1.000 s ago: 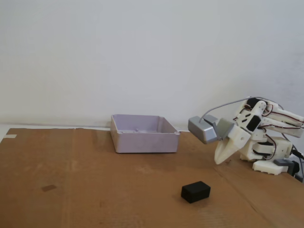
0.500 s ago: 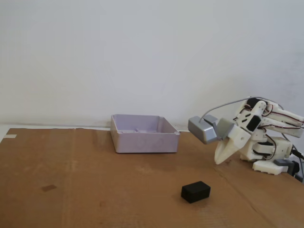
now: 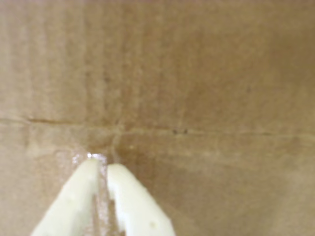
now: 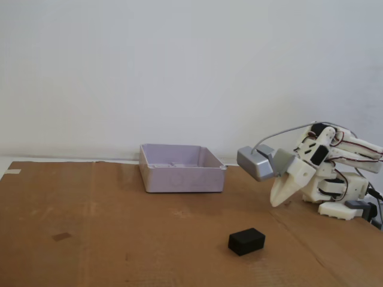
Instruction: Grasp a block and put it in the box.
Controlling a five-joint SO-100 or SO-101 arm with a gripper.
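Gripper (image 4: pixel 275 204): fingers seen nearly closed together, nothing held, tips low over the cardboard (image 4: pixel 119 239)
Block (image 4: pixel 246 241): lying apart, nearer the camera
Box (image 4: pixel 181 168): set well left of the arm

The arm (image 4: pixel 332 173) is built of cream-white printed plastic with black servo blocks and thin red and dark wires looping over its joints. A silver-grey boxy camera module (image 4: pixel 256 162) trails a grey cable, and the claw (image 4: pixel 274 204) has two pale tapering fingers (image 3: pixel 78 196).

Fixed view: low, front-on across desk (image 4: pixel 119 239) toward wall. Wrist view: close, looking down past hand (image 3: pixel 102 164); shared: cardboard surface.
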